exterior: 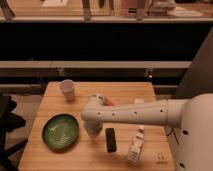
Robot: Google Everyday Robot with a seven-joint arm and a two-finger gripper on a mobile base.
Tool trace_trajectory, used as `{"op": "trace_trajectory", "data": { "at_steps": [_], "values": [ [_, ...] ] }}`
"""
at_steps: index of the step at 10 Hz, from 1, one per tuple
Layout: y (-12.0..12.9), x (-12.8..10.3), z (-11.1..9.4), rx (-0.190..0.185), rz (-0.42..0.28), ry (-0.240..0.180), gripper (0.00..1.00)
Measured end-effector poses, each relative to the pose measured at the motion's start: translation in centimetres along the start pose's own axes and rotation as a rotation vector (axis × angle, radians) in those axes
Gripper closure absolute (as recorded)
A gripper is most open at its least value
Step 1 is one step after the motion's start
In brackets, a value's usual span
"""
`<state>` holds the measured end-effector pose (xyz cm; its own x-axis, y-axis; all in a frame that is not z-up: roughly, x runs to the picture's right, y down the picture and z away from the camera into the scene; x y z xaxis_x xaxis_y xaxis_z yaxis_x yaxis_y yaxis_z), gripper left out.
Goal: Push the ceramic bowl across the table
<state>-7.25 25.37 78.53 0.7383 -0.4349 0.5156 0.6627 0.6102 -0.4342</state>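
Note:
The ceramic bowl [60,131], wide, shallow and green, sits on the left front part of the light wooden table [125,90]. My white arm reaches in from the right across the table's middle. Its end hangs down just right of the bowl, and the gripper [93,132] there is low over the wood, a small gap away from the bowl's right rim. The gripper is shut and holds nothing that I can see.
A small white cup [67,90] stands at the back left. A black block [110,139] and a white bottle [136,146] lie front right of the gripper. An orange and white item [101,100] lies behind the arm. A dark chair [7,125] stands left of the table.

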Motion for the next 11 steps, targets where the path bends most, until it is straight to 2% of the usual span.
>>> {"op": "trace_trajectory", "data": {
  "at_steps": [11],
  "values": [
    [-2.7, -2.7, 0.5, -0.003, -0.058, -0.051, 0.98]
  ]
}}
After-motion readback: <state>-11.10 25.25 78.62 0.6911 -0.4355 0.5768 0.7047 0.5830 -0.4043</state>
